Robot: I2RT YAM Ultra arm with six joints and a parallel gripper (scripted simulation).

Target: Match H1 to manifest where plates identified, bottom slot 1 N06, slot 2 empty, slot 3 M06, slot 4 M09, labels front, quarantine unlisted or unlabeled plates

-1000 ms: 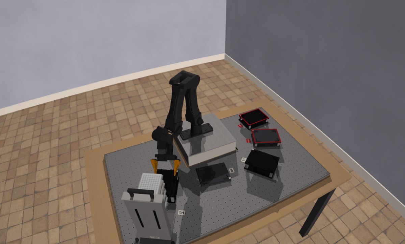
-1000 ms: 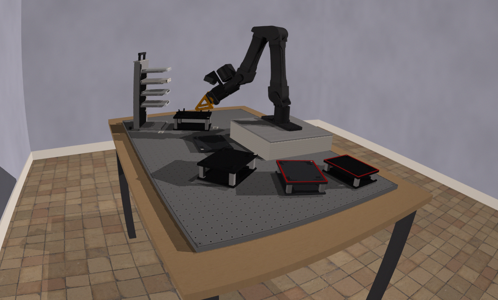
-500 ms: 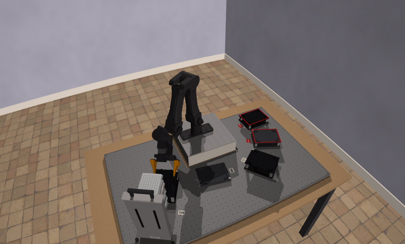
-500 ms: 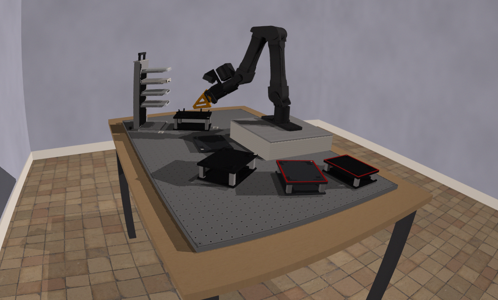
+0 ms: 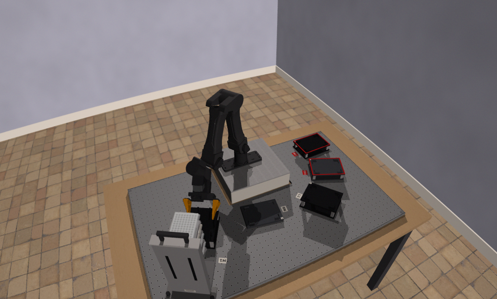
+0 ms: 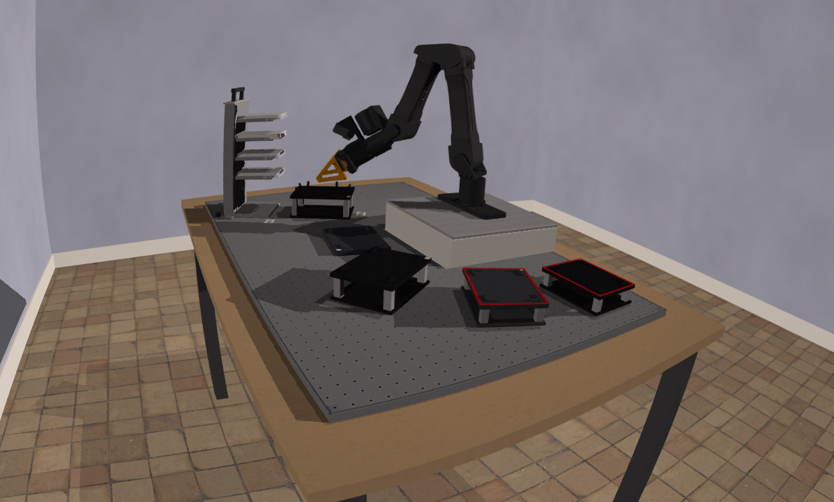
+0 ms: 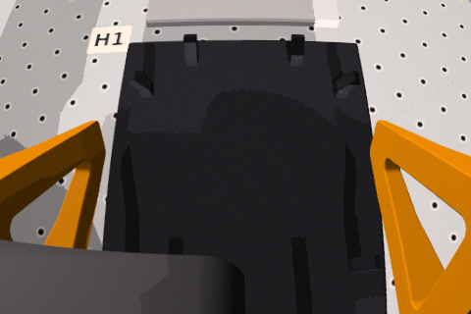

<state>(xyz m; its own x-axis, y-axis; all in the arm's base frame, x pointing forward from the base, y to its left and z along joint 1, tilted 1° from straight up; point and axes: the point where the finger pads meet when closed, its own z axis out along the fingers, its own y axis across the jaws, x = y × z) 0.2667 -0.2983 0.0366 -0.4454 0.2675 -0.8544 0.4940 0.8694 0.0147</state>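
Observation:
My gripper is open and empty. Its orange fingers hang just above the regrip nest RG, one at each long side. The nest RG is black with upright locators and carries no plate. The hotel H1 stands beyond it. A white plate lies in its top slot. Lower levels show light edges, but I cannot read any ID labels. The landing nest L1, recovery nest N6 and two red-rimmed quarantine nests look empty.
The H1 deck label lies beside the hotel. The hotel's foot lies just past the regrip nest. The grey pedestal carries the arm's base. N6 lies low between the regrip nest and L1.

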